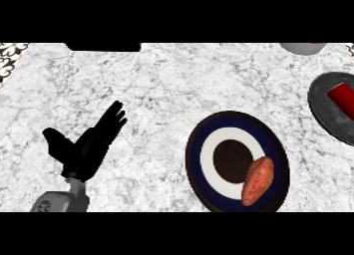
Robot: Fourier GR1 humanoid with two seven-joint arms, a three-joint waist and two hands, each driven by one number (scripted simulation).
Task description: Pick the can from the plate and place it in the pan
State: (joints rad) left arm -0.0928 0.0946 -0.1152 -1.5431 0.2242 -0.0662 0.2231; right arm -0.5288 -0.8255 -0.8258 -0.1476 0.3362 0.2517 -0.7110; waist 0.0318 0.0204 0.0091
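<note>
The left robot hand (88, 144) shows at about 8 o'clock in the head view, above the marbled bench (179, 84). Its fingers are straight and spread a little, pointing toward 1 o'clock, and its thumb sticks out toward 10 o'clock. It has hold of nothing. Its grey forearm (62, 199) comes in from the lower edge at 7 o'clock.

The red can (346, 101) lies on its side on the dark grey plate (334, 127) at 3 o'clock, its length running from 10 to 4 o'clock. The view's right edge cuts off part of both the can and the plate.

Another plate (196, 149), with a dark blue rim, a white ring and a dark centre, sits between 4 and 5 o'clock, just beside the grey plate but not touching it. A sweet potato (258, 180) lies on the plate's 4 o'clock side. The robot hand is well apart from both plates.

At 1 o'clock a grey vessel (303, 48) is cut off by the top edge.
</note>
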